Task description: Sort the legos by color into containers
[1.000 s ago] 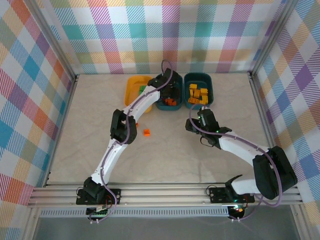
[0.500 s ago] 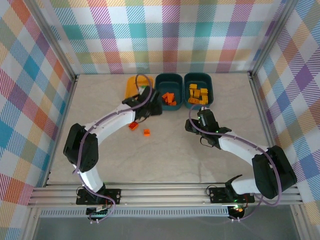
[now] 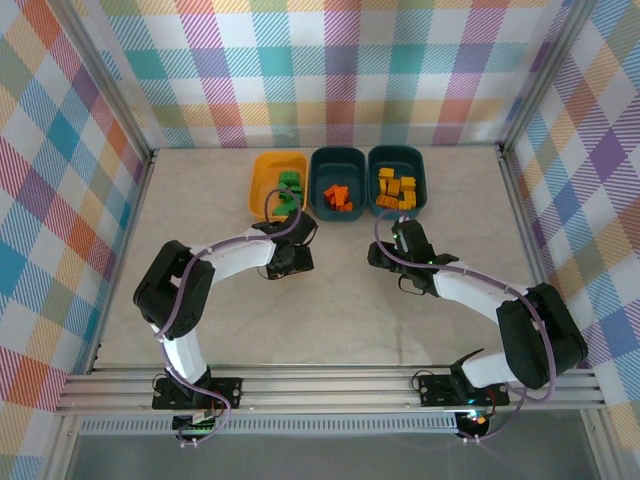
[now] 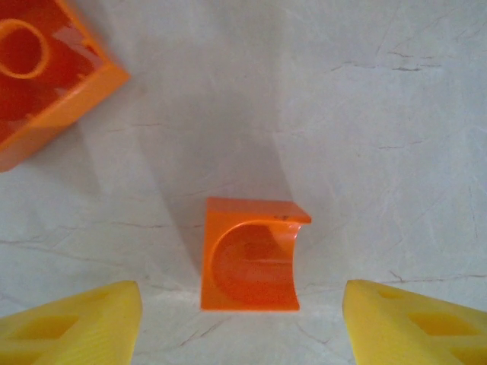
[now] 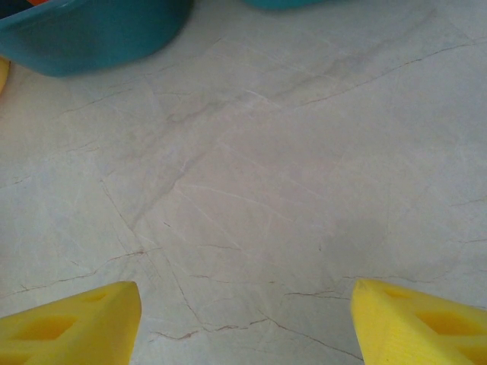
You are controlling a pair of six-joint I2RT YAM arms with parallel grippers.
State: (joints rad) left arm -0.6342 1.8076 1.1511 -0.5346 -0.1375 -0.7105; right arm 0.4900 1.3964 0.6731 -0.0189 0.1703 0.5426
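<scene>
Yellow-orange tub (image 3: 262,172): green legos (image 3: 289,186). Middle teal tub (image 3: 337,153): orange legos (image 3: 337,197). Right teal tub (image 3: 396,152): yellow legos (image 3: 396,188). Two orange bricks (image 4: 251,255) loose.

— How many tubs?
— Three: one yellow-orange tub (image 3: 262,172) and two dark teal tubs (image 3: 338,151) (image 3: 397,150).
— Loose bricks on the worktop (image 4: 380,114)?
— Two, both orange: a small hollow brick (image 4: 251,255) just ahead of the left claw (image 4: 243,327), and a bigger brick (image 4: 46,72) farther ahead, to its left.
— And in the tubs?
— Green pieces (image 3: 289,187), orange pieces (image 3: 338,197), yellow pieces (image 3: 397,188); too small to count.
— Claws?
— Two, counting the right claw (image 5: 243,319).
</scene>
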